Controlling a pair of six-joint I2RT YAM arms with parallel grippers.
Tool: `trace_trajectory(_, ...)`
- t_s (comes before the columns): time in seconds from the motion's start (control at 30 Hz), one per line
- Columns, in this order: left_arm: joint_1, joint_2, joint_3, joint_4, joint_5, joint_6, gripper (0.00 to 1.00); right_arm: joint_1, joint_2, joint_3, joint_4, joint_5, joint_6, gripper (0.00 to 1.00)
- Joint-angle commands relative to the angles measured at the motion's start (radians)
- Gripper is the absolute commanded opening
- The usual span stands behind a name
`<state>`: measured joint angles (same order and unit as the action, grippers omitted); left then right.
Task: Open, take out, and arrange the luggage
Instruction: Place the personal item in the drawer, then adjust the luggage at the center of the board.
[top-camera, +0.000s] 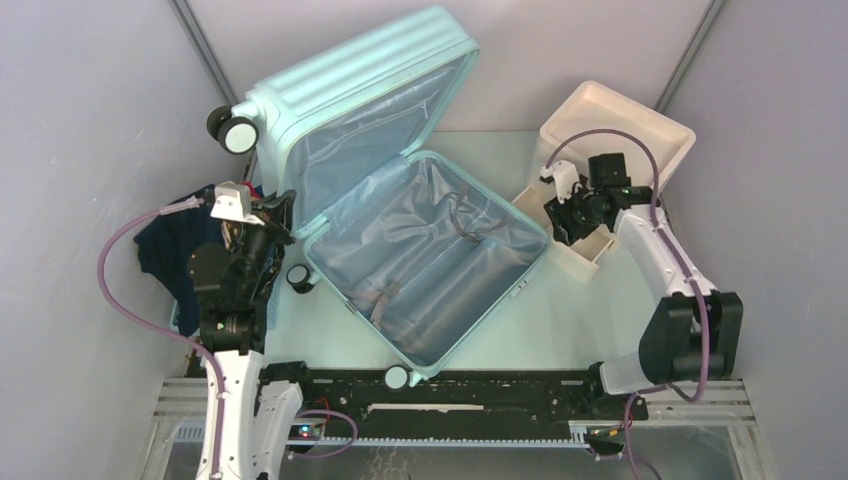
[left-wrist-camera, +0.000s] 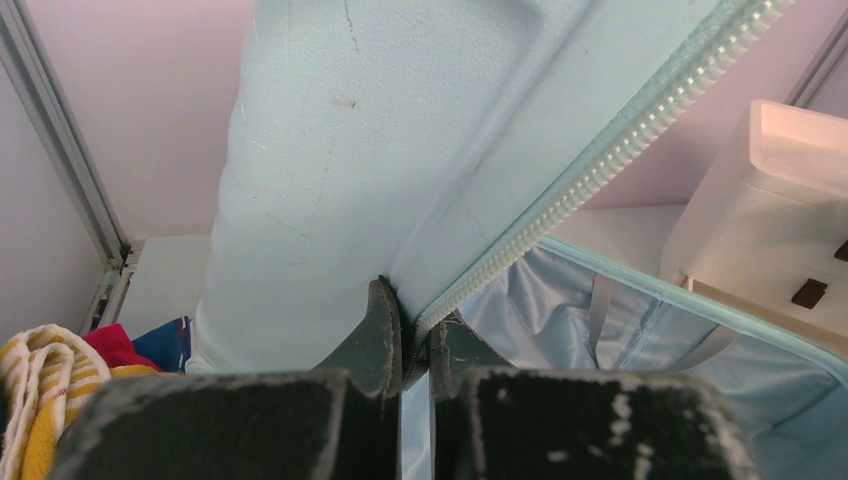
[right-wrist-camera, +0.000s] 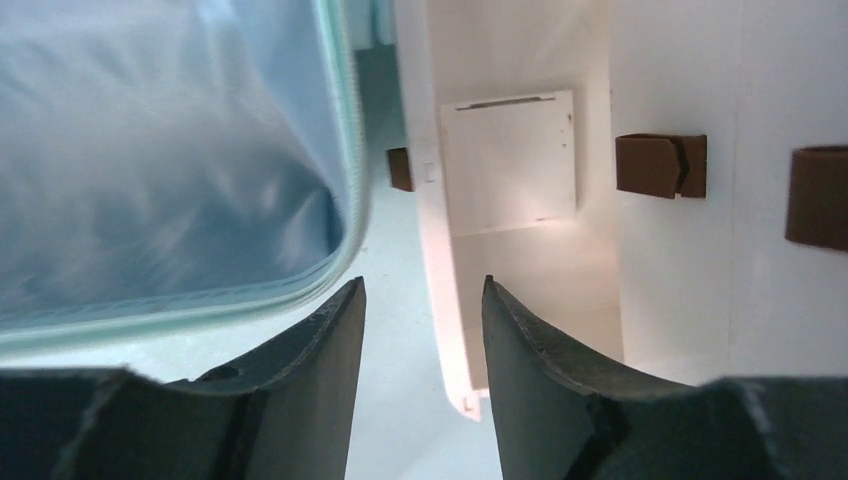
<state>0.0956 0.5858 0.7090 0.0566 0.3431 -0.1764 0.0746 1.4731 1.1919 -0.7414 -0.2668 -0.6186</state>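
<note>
Tabletop (top-camera: 570, 320) holds open luggage (top-camera: 350, 85), cream box (top-camera: 640, 125) just beside, clothes (top-camera: 160, 250) left.

White-black arms (top-camera: 650, 250), seemingly purple cables (top-camera: 100, 268).

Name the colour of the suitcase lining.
Suitcase lining: pale grey-blue, best in the top external view.

One suitcase (top-camera: 420, 250) lay open, with three wheels (top-camera: 298, 277) in sight. There was one white box (top-camera: 620, 110), showing three brown tabs (right-wrist-camera: 660, 165). Two robot arms (top-camera: 650, 250) stood there, and one heap of clothes (top-camera: 165, 245).
</note>
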Motion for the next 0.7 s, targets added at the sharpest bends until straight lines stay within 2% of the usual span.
trace_trajectory(0.0, -0.043, 0.054, 0.024, -0.122, 0.225, -0.245, 0.0, -0.011, -0.132, 0.008, -0.069, -0.172, 0.019, 0.55)
trace_trajectory(0.1, -0.042, 0.065, 0.024, -0.112, 0.215, -0.261, 0.0, -0.02, -0.201, 0.007, -0.094, -0.244, 0.033, 0.58)
trace_trajectory(0.33, -0.042, 0.136, 0.047, -0.062, 0.208, -0.289, 0.0, -0.113, -0.275, -0.059, -0.111, -0.544, 0.017, 0.59)
trace_trajectory(0.67, -0.042, 0.317, 0.103, 0.079, 0.231, -0.314, 0.0, -0.122, -0.275, -0.078, -0.183, -0.719, -0.044, 0.58)
